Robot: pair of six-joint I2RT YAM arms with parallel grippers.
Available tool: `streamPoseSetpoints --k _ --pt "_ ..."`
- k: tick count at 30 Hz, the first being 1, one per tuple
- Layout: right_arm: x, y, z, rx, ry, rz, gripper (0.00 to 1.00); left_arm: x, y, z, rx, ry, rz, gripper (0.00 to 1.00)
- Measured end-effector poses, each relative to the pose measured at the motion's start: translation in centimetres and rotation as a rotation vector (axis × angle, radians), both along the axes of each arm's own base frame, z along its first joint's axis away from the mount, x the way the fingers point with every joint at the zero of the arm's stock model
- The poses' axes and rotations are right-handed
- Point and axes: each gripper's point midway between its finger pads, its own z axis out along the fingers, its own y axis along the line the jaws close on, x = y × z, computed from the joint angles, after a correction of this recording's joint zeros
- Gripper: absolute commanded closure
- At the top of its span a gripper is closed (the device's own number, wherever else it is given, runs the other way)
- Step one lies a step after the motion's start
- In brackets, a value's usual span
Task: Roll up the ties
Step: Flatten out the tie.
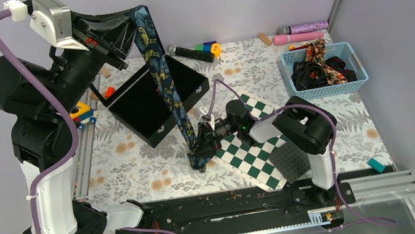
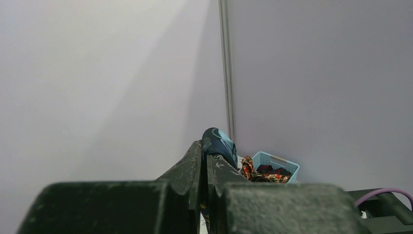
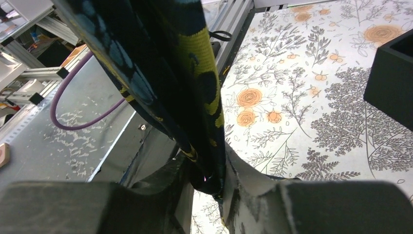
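While my left claw (image 2: 205, 156) is raised high over the far left of the table (image 1: 137, 166), its jaws are pressed tight on the top end of a navy tie (image 1: 163, 80) patterned with yellow and teal flowers. From that grip the tie hangs in one long slanted line, flat and unrolled, passing over an open black box (image 1: 157, 134) on its way down.

Its bottom tip reaches my right claw (image 3: 208, 187), which sits low, just above the table at the left edge of a green-and-white board (image 1: 249, 160). My right jaws stand a little apart with the tip between them. Fabric fills most of the gap, but I cannot tell whether they pinch it or only flank it.

As I judge it, the task is at its start. This tie is stretched out between my two claws and no turn of a roll shows in it. I see no rolled tie in the box or on the table.

Well apart, at the far right, a blue basket (image 1: 327, 91) holds a heap of other ties (image 1: 320, 68), dark and floral, all loose and not yet rolled.
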Motion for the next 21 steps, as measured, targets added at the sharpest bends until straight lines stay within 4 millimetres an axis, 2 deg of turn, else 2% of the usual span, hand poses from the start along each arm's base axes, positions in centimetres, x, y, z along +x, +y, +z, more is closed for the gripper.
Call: streamPoseSetpoints --k 2,5,6,10,14,17,21 --pt "0.2 0.1 0.2 0.001 -0.001 -0.012 0.78 0.0 0.2 0.1 -0.001 -0.006 0.01 1.0" --pt "0.4 -0.1 0.9 0.004 -0.007 -0.023 0.98 -0.2 0.8 0.4 0.003 -0.025 0.033 1.0" --pt "0.4 -0.2 1.2 0.006 -0.01 -0.025 1.0 -0.2 1.0 0.5 0.003 -0.031 0.042 1.0" --pt "1.6 -1.4 3.0 0.0 -0.001 -0.036 1.0 -0.6 2.2 0.7 0.005 -0.056 0.09 1.0" --pt "4.0 -3.5 6.3 0.029 0.001 -0.047 1.0 -0.8 3.3 0.7 0.005 -0.068 0.144 1.0" --pt "5.4 -5.1 8.6 0.057 0.005 -0.052 1.0 -0.2 3.8 0.2 0.012 -0.058 0.18 1.0" --pt "6.6 -7.4 10.8 0.063 0.023 -0.063 1.0 0.9 3.7 -1.0 0.024 -0.032 0.211 1.0"
